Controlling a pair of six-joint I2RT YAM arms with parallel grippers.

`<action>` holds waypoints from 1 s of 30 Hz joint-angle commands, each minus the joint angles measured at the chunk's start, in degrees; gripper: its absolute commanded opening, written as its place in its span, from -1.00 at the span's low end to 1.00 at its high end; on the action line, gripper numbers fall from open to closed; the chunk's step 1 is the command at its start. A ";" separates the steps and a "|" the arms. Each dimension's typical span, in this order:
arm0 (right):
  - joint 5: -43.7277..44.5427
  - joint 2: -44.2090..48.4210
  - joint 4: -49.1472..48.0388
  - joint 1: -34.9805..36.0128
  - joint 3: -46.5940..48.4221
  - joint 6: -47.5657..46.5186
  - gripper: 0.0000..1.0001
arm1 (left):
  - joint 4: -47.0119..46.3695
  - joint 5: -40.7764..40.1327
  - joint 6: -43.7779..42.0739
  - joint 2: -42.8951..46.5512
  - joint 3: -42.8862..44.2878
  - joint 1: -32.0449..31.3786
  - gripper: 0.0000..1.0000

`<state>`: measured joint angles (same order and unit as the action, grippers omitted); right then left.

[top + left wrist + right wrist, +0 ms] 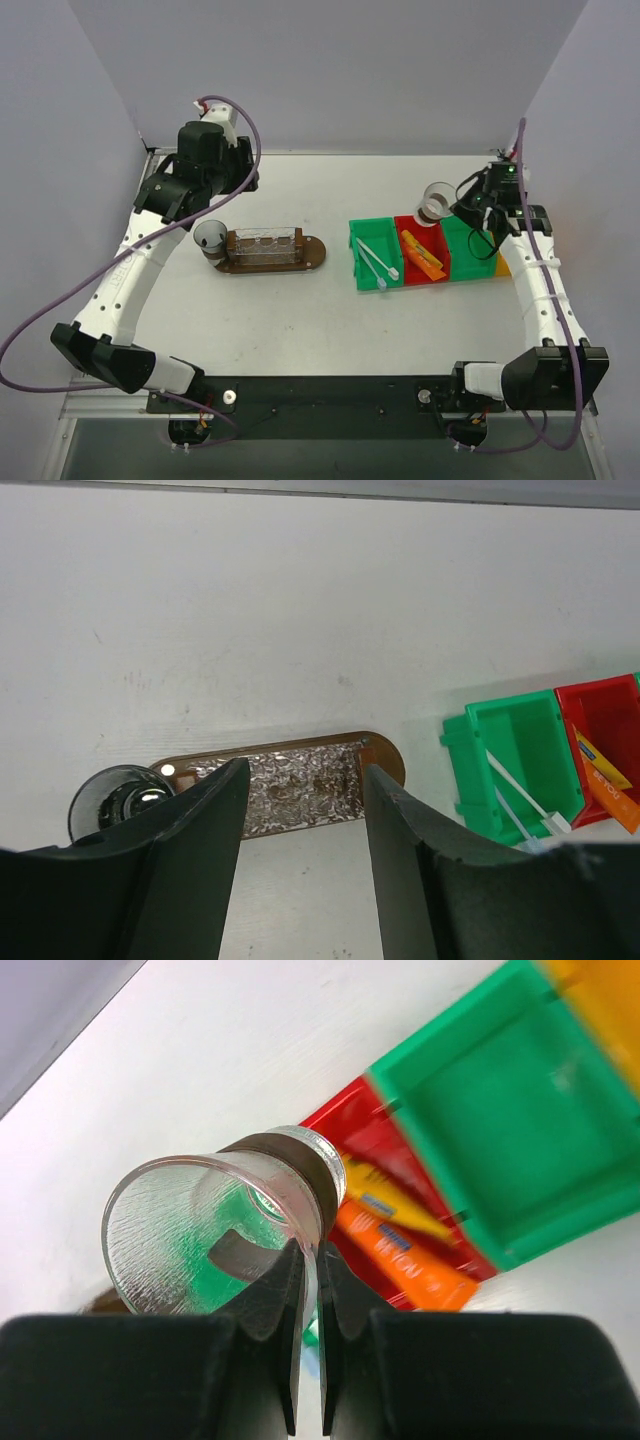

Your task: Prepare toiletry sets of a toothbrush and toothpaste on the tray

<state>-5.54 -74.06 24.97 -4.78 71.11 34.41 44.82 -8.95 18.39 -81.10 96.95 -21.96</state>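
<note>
At centre left of the top view, the tray (312, 253) has a standing cup (212, 236) at its left end; toothbrushes (375, 262) lie in the green bin (372, 224), toothpaste tubes (423, 254) in the red bin (408, 221). Left wrist view: the left end effector (305, 775) is released, fingers apart, the tray beyond the gap. Right wrist view: the right end effector (310, 1280) is clenched on the wall of a held cup (190, 1220).

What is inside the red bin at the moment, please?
Orange toothpaste tubes lie in the red bin; they overlap, so their count is unclear, and the floor beneath them is hidden.
</note>
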 commanded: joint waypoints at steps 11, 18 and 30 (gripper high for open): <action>3.34 -7.93 -8.36 31.13 5.52 11.47 -1.00 | -9.84 8.95 8.15 0.42 -2.54 -10.47 0.20; 4.40 -15.05 -8.80 38.52 14.04 14.19 -1.00 | -7.73 7.64 7.27 -0.99 -4.31 -13.81 0.24; 5.36 -19.19 -9.68 44.50 19.15 16.12 -1.00 | 0.27 -0.10 4.37 -5.65 -2.73 -15.31 0.26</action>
<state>-1.32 -93.32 19.92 38.37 86.24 48.73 42.37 -4.64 24.64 -85.65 92.27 -36.67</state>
